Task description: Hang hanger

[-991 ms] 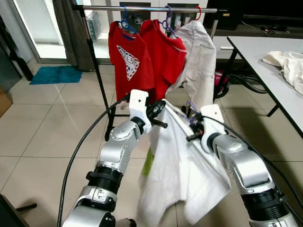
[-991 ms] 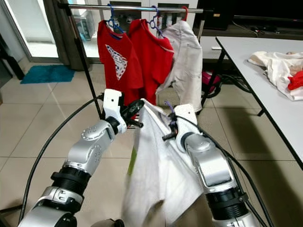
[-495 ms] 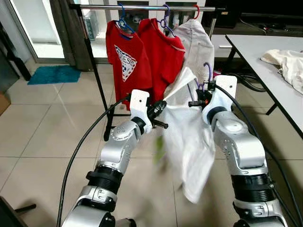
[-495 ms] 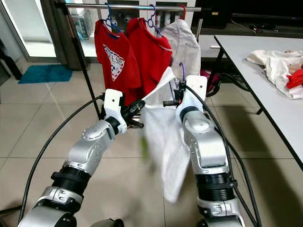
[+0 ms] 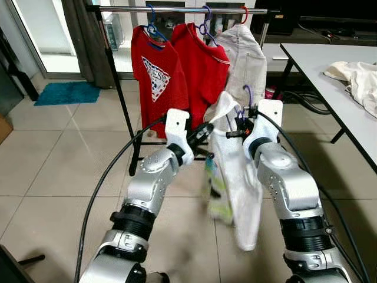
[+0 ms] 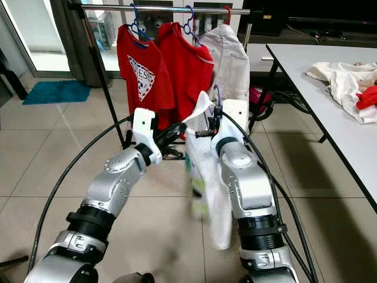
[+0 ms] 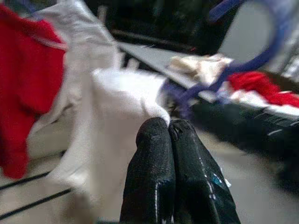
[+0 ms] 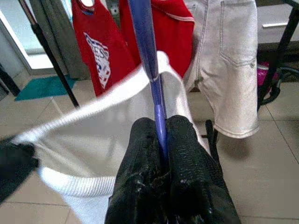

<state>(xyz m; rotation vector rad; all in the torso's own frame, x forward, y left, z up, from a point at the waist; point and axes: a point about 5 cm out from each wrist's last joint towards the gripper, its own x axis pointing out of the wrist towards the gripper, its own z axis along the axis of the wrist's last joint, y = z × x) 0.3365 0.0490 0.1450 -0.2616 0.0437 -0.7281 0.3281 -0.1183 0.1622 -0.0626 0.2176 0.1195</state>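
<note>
my right end effector (image 8: 161,140) is clamped tight on the neck of the hanger (image 8: 150,70), whose purple hook (image 5: 247,94) points up just in front of the rack (image 5: 177,10). a white shirt (image 5: 235,177) hangs from the hanger, drooping between my two arms. my left end effector (image 7: 169,128) has its fingers pressed together, apparently pinching the shirt's edge, though the blur makes the grip hard to judge. on the rack behind hang two red shirts (image 5: 159,71) and pale trousers (image 5: 244,56). to my right stands a surface (image 5: 330,76) with a heap of clothes (image 5: 356,76) on it.
</note>
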